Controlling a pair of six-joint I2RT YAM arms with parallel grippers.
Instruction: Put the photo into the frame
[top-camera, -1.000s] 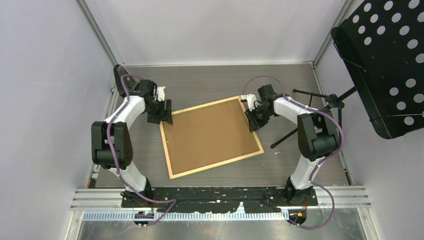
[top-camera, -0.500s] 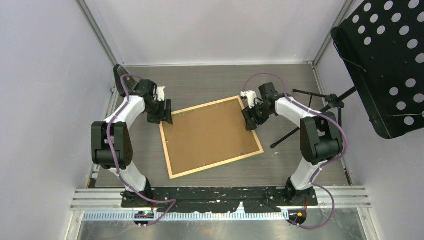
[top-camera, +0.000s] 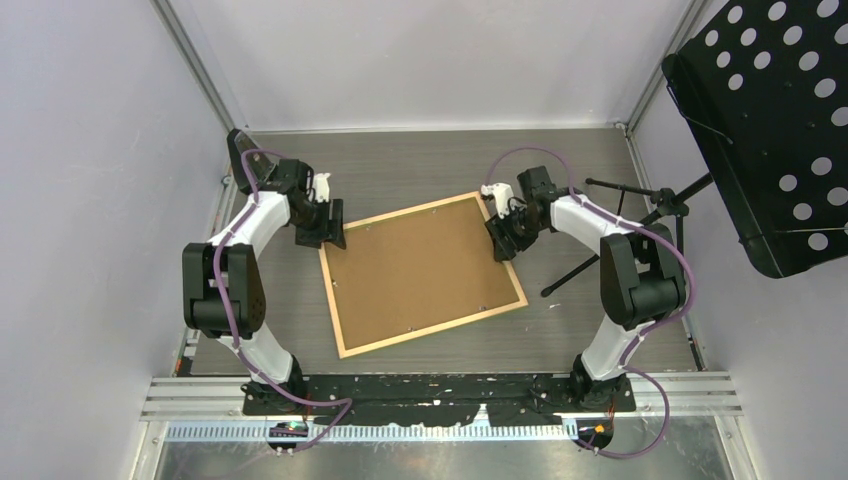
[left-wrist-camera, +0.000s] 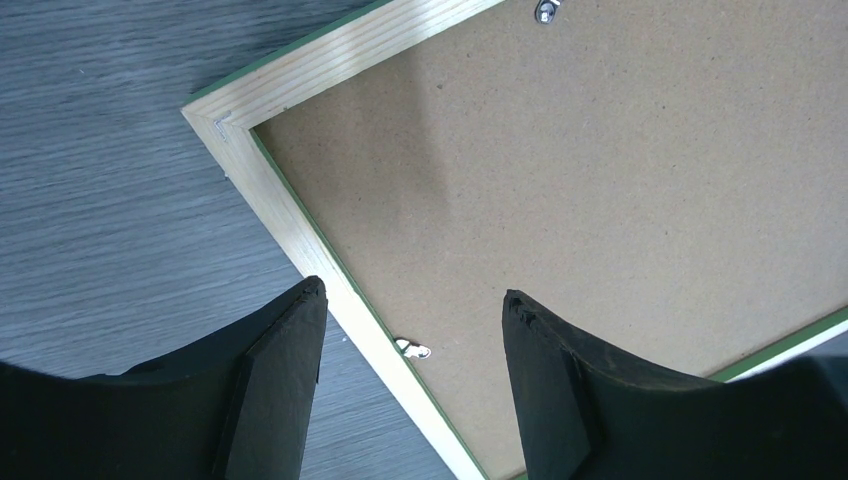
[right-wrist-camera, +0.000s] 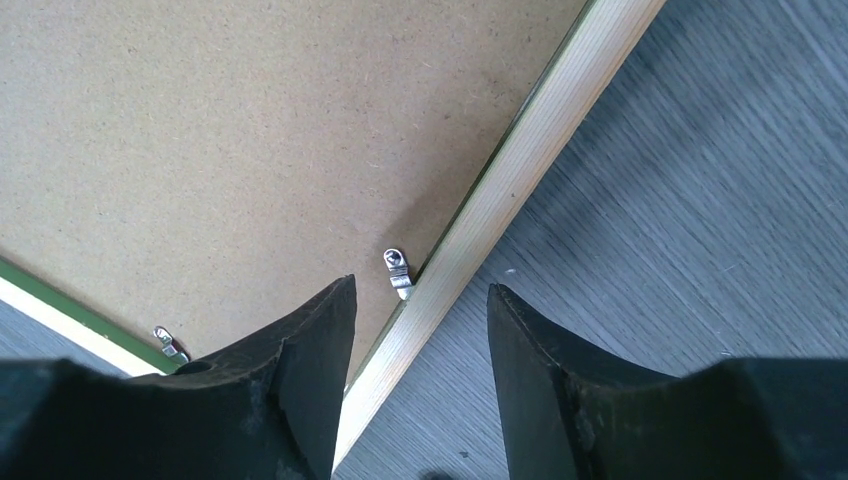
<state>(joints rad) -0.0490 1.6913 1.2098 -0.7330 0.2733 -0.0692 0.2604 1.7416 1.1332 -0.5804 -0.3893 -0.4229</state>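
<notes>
Starting at the near edge: the frame (top-camera: 435, 328) lies flat on the table (top-camera: 420, 170), wood back up and turned a little askew, with the brown backing (top-camera: 420, 268) sitting inside it. Up the left rail now: the left gripper (top-camera: 325, 232) sits over the far-left corner, jaws apart, holding nothing. Its wrist view has the rail running right between the fingers, one over bare table and the other over the backing, with a small metal clip (left-wrist-camera: 412, 349) between them. Across to the right gripper (top-camera: 503, 243), about midway along the right rail. It is also spread and empty, straddling the right rail, with a second clip (right-wrist-camera: 398, 272) just ahead of its tips. Whether any fingertip touches the wood, can't tell. Green shows along the rail's inner edge.
</notes>
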